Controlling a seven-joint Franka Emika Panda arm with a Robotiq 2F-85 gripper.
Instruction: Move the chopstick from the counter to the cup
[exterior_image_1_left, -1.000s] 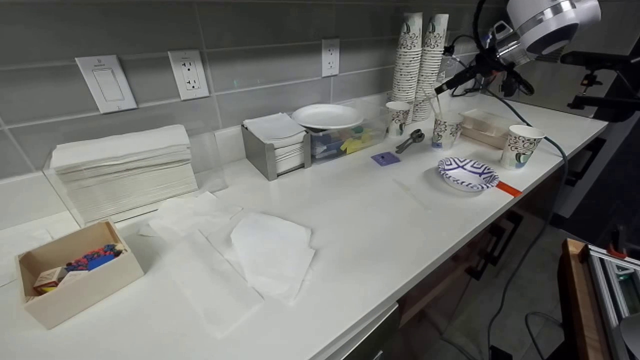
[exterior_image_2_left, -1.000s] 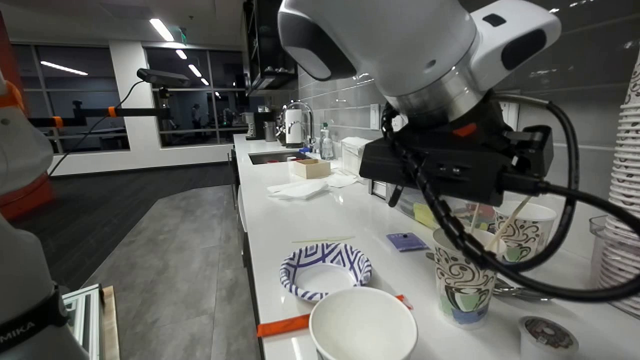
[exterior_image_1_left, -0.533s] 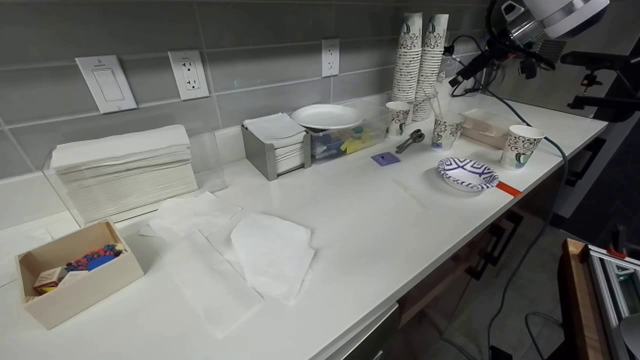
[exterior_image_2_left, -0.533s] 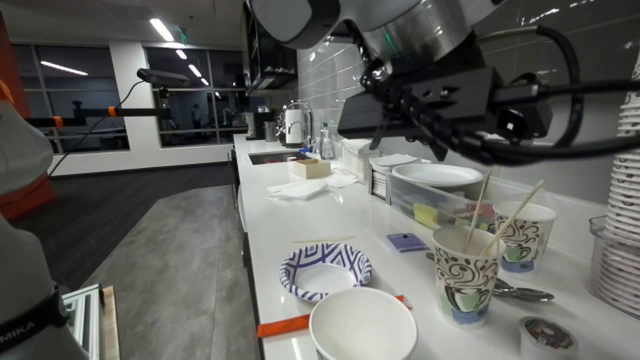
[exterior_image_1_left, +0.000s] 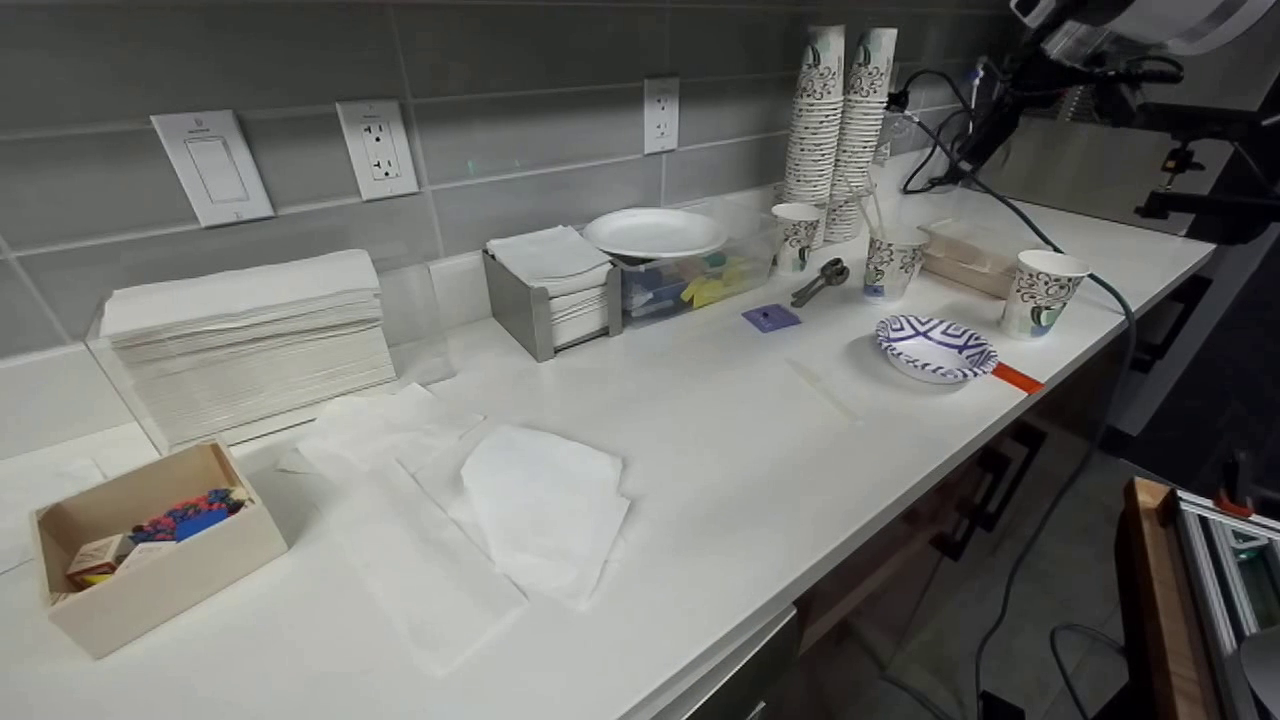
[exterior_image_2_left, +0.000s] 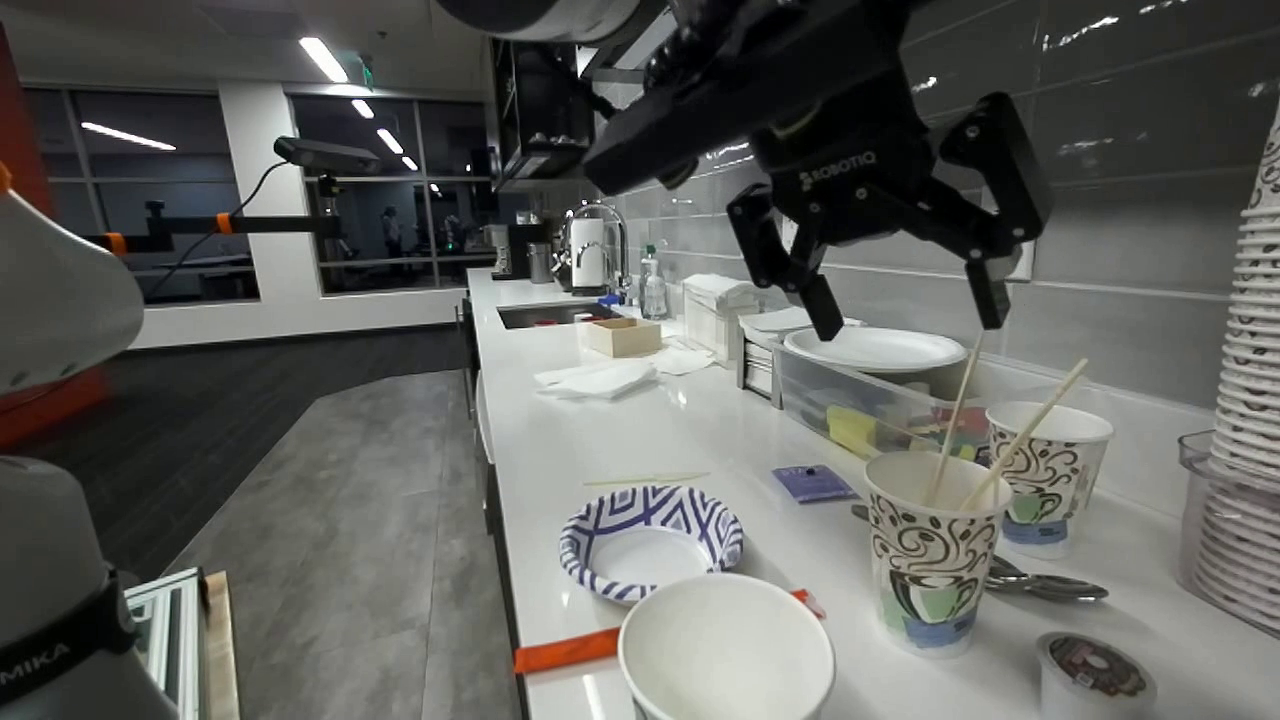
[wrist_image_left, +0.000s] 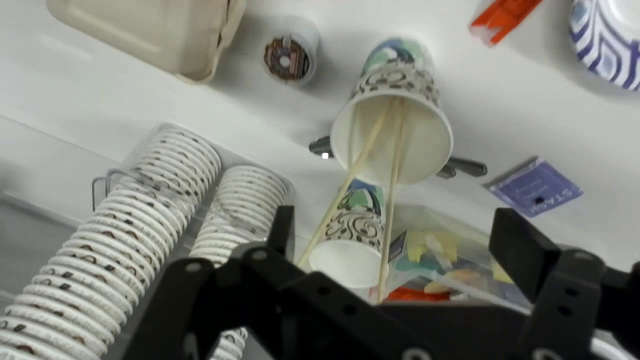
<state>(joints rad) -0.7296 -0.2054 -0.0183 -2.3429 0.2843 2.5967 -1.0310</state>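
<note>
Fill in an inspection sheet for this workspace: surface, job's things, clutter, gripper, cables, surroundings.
Surface: glossy white counter, loose white paper sheets lying on it.
Chopsticks: two pale ones lean inside a patterned cup.
Pale slim strip: on the counter near the patterned bowl; cannot tell whether it is another chopstick.
Clutter: that bowl, orange strip, purple packet, spoons and a coffee pod.
Gripper: open, raised above the counter, jaws apart, nothing held.
Cables: one grey cable appears to cross the counter and hang over its front edge.
Surroundings: tiled wall with outlets, stacked paper cups near it.
</note>
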